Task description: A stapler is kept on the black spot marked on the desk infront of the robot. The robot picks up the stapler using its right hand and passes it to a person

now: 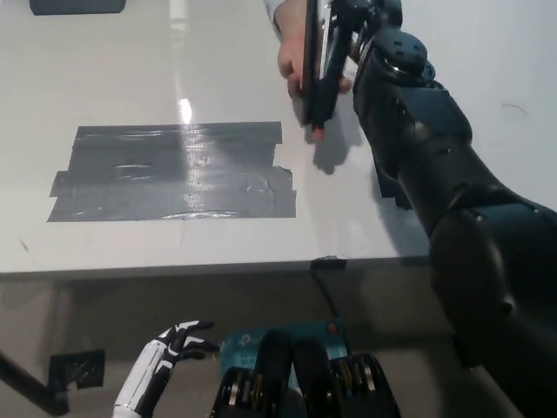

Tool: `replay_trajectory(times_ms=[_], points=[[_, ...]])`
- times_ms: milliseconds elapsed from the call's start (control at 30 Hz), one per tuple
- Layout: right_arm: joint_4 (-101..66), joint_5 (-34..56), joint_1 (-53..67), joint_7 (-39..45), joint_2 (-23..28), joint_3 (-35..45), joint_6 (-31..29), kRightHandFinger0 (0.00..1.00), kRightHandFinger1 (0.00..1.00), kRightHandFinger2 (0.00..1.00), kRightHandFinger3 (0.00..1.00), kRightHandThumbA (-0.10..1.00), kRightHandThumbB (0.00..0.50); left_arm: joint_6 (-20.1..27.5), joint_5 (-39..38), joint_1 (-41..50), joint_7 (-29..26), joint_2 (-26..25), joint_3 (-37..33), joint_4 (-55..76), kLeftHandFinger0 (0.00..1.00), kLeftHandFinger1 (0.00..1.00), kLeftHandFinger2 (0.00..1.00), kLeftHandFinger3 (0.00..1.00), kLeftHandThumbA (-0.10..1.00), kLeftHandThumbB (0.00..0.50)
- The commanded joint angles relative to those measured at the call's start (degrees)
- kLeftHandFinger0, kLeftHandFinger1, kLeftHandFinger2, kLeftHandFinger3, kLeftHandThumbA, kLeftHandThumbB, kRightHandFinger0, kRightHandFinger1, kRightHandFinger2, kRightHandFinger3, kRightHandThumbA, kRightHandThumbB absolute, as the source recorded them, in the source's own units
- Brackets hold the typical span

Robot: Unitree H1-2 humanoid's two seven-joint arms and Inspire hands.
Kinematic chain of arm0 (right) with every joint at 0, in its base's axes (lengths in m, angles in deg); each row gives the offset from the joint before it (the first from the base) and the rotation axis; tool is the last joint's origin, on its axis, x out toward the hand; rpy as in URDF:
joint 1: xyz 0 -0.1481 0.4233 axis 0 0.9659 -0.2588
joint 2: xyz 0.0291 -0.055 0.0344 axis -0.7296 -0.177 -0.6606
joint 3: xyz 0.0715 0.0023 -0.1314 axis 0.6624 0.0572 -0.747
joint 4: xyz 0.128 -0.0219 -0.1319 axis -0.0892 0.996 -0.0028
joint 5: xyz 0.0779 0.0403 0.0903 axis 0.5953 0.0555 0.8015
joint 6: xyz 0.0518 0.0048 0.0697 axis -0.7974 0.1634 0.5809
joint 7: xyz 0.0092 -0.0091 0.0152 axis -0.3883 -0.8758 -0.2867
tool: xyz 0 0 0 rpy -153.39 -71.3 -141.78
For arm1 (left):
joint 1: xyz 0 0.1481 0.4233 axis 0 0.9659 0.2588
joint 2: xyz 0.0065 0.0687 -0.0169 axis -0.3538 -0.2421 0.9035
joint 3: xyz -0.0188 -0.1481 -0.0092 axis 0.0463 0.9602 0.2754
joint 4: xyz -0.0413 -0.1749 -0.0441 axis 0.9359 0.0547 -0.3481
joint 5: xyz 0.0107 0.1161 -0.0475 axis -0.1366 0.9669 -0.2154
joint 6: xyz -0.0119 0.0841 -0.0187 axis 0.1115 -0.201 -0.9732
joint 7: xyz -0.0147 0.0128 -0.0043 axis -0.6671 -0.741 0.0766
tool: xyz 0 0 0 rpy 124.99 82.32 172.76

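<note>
My black right hand (361, 26) reaches far across the desk and is shut on the black stapler (315, 74), which hangs upright above the white tabletop. A person's hand (291, 65) in a white sleeve closes around the stapler's left side, touching it. The black taped spot (174, 170) on the desk lies bare, right of and nearer than the stapler. My white left hand (170, 348) rests low at the picture's bottom left, below the desk edge, fingers apart and holding nothing.
The white desk (104, 78) fills the upper picture; its front edge (174, 270) runs across the middle. A dark object (78, 7) sits at the far left corner. My right forearm (435, 165) spans the desk's right side.
</note>
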Motion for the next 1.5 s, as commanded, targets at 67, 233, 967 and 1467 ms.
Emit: replay_trajectory(times_ms=[67,233,967,1467], points=[[0.0,-1.8,-4.7,15.2,2.6,-5.7,-6.8,1.00,1.00,1.00,1.00,0.92,0.487,1.0,1.5,-0.1,0.8,-1.7,-0.6,1.9,0.72,0.70,0.57,0.72,1.00,0.471],[0.5,-2.8,-4.3,16.0,3.2,-8.7,-6.9,1.00,1.00,1.00,1.00,1.00,0.500,1.8,2.4,-0.1,0.5,-1.7,-1.1,1.7,0.71,0.70,0.56,0.71,1.00,0.464],[-40.3,-3.6,7.9,20.2,11.8,-14.2,-0.8,1.00,1.00,1.00,1.00,1.00,0.500,3.1,2.5,-0.3,-0.2,-2.0,-0.9,0.8,0.73,0.71,0.58,0.74,1.00,0.470],[-110.7,16.4,54.9,23.1,15.5,-19.1,14.2,1.00,1.00,1.00,1.00,1.00,0.495,4.6,-0.6,3.8,-1.7,-0.1,0.8,-2.3,1.00,1.00,0.91,1.00,1.00,0.500]])
